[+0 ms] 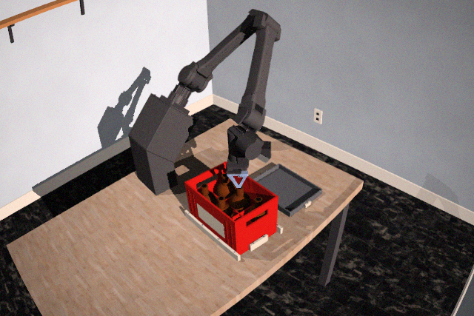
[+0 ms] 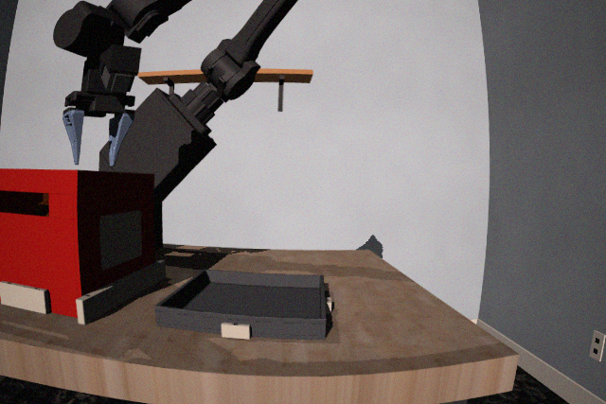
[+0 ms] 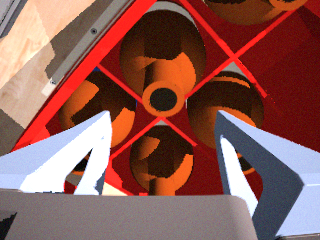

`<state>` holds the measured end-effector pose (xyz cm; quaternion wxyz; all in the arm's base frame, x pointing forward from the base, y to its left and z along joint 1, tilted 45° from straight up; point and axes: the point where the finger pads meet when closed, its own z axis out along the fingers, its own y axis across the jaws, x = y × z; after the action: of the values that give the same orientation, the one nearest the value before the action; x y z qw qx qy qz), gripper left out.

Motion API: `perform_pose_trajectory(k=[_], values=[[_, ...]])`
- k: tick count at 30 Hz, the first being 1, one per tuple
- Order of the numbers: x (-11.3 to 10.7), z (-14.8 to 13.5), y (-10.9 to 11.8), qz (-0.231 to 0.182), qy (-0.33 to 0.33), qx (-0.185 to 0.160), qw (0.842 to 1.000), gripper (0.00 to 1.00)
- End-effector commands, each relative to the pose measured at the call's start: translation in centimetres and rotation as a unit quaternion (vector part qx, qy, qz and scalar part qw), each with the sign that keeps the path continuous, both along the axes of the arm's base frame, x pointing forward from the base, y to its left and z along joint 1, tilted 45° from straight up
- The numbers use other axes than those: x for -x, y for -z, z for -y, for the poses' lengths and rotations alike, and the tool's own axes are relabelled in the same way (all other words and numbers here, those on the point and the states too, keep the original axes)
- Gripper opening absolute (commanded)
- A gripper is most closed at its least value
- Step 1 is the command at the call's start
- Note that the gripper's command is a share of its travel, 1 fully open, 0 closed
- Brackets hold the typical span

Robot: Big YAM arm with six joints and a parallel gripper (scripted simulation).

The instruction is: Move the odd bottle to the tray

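A red crate (image 1: 233, 205) stands on the table and holds several brown bottles in its cells. My gripper (image 2: 93, 164) hangs open and empty just above the crate's rim, fingers pointing down. In the wrist view the open fingers straddle one bottle's mouth (image 3: 163, 99) from above, without touching it. Other bottles stand in the neighbouring cells; another bottle (image 3: 160, 156) lies partly hidden behind my gripper body. The dark grey tray (image 1: 289, 189) lies empty to the right of the crate; it also shows in the exterior view (image 2: 249, 304).
The dark robot base (image 1: 158, 142) stands behind the crate. Pale stop blocks (image 1: 260, 243) lie against the crate's foot and the tray's edge (image 2: 236, 329). The table's curved front edge is close to the tray.
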<state>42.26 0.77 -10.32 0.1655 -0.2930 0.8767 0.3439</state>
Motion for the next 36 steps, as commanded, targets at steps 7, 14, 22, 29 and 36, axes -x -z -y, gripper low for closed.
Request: perform_pose_trajectory(k=[7, 14, 22, 29, 36], values=[[-0.97, 1.03, 0.66, 0.009, 0.007, 0.002, 1.000, 0.61], [-0.97, 1.03, 0.66, 0.009, 0.007, 0.002, 1.000, 0.61], [-0.97, 1.03, 0.66, 0.009, 0.007, 0.002, 1.000, 0.61], [-0.96, 0.97, 0.67, 0.009, 0.007, 0.001, 1.000, 0.61], [-0.84, 0.40, 0.78, 0.005, 0.004, 0.001, 1.000, 0.61]])
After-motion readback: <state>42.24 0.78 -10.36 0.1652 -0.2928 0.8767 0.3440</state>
